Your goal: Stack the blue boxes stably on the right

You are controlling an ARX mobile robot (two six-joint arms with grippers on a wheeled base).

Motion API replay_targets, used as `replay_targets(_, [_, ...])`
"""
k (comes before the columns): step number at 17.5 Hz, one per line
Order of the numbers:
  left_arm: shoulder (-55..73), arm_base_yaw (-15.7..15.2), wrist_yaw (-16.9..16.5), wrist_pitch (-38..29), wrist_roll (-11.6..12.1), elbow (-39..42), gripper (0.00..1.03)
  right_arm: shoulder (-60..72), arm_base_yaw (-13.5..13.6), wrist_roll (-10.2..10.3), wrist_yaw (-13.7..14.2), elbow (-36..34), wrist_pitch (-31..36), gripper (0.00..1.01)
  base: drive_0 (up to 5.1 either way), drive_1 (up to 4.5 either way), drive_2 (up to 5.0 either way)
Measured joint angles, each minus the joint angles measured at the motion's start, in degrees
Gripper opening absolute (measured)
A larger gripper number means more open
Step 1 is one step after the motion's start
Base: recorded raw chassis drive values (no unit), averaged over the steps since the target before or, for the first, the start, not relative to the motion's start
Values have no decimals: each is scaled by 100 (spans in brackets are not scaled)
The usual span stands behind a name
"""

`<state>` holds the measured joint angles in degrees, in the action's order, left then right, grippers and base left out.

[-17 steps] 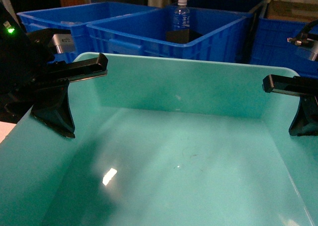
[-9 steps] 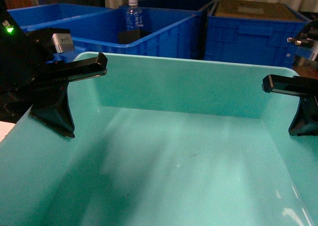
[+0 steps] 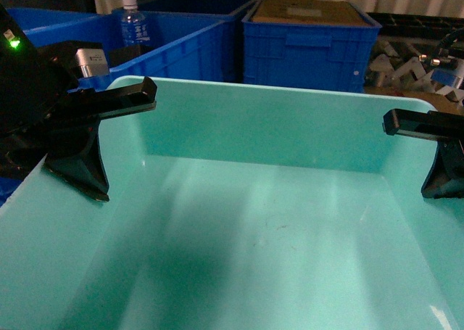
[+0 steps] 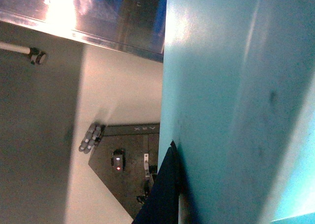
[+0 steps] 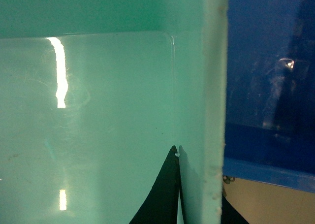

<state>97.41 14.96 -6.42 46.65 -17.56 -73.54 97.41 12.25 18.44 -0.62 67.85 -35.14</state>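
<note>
Turquoise bin point(image 3: 254, 127) was clamped at both side rims, my left gripper point(image 3: 90, 145) and right gripper point(image 3: 435, 156) each pinching a wall. Figured keeping it level mattered most before lowering it squarely onto the stack.

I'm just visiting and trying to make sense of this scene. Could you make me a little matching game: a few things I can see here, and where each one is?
Things:
1. turquoise bin
2. water bottle
3. left gripper
4. right gripper

Places:
A. standing in a dark blue crate at the back left
B. clamped on the bin's right wall
C. filling the foreground, held between both arms
D. clamped on the bin's left wall

Pairs: 1-C, 2-A, 3-D, 4-B
</note>
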Motion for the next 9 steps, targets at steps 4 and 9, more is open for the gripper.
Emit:
replay_targets(4, [-17, 0, 4, 26, -2, 0, 2, -9, 0, -2, 9, 0, -28, 2, -158, -52, -264])
replay_targets(9, [-17, -7, 2, 7, 0, 0, 2, -2, 4, 0, 0, 0, -9, 2, -166, 260, -591])
